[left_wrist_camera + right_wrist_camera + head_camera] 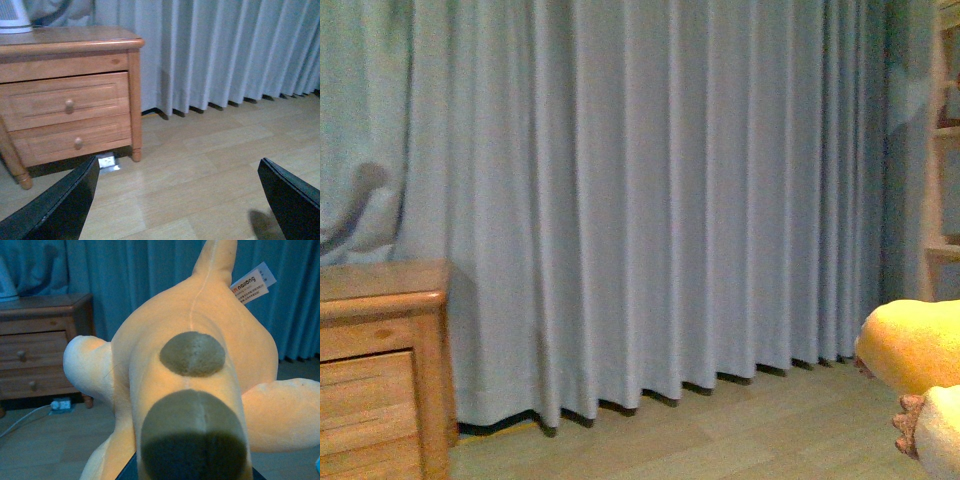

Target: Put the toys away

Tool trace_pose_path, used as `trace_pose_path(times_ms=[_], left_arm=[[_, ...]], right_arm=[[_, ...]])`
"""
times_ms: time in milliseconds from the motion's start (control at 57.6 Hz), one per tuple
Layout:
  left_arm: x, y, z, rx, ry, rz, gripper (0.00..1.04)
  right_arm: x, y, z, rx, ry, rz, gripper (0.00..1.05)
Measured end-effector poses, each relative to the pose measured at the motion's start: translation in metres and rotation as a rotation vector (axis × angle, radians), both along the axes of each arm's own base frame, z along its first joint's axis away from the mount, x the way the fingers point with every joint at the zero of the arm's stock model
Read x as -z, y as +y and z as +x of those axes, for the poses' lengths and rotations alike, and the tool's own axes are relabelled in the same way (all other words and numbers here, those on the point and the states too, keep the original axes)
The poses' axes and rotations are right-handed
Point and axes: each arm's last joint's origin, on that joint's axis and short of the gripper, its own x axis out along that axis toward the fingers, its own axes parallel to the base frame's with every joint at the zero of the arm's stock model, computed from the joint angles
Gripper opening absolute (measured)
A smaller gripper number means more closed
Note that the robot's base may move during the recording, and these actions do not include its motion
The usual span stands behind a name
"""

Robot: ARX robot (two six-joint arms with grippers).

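One plush toy [192, 315] grasped by right hand [190, 474]; left hand [178, 167] spread, empty; one two-drawer nightstand [65, 100].

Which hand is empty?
The left hand: its fingers stand wide apart over bare floor, nothing between them. The toy fills the right wrist view, raised off the floor.

There's the left gripper [178, 162]: two matte black fingers [60, 205], broad flat wedges narrowing to blunt tips.
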Motion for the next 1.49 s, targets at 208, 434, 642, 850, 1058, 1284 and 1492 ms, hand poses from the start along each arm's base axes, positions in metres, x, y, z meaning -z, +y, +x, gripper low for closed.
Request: trace_pose_path(times_ms=[208,434,642,850,1058,1284,1492], left_arm=[[0.0000,0.0000,0.0000,0.000,0.000,0.000,0.98],[0.0000,0.0000,0.0000,0.000,0.000,0.000,0.98],[0.0000,0.0002,0.0000,-0.004,0.000,0.000,0.98],[0.0000,0.0001,0.0000,-0.001,0.000,0.000,0.98],[0.0000,0.0000,0.0000,0.000,0.000,0.000,0.98],[0.0000,0.0000,0.0000,0.000,0.000,0.000,0.98],[0.0000,0.0000,0.0000,-0.001,0.000,0.000,0.98]], right_arm=[[0.0001,0.0001,0.0000,-0.004,0.001,-0.001,0.09],[0.0001,0.0000,0.0001,0.001,0.001,0.000,0.09],[0.0003,0.0000,0.0001,-0.001,0.002,0.000,0.09],[0.0004,0.0000,0.0001,-0.002,0.002,-0.001,0.09],[0.0005,0.0000,0.0001,-0.002,0.003,-0.001,0.09],[0.0005,0.0000,0.0001,-0.002,0.003,-0.001,0.09],[0.0005,0.0000,0.0001,-0.002,0.003,-0.001,0.09]])
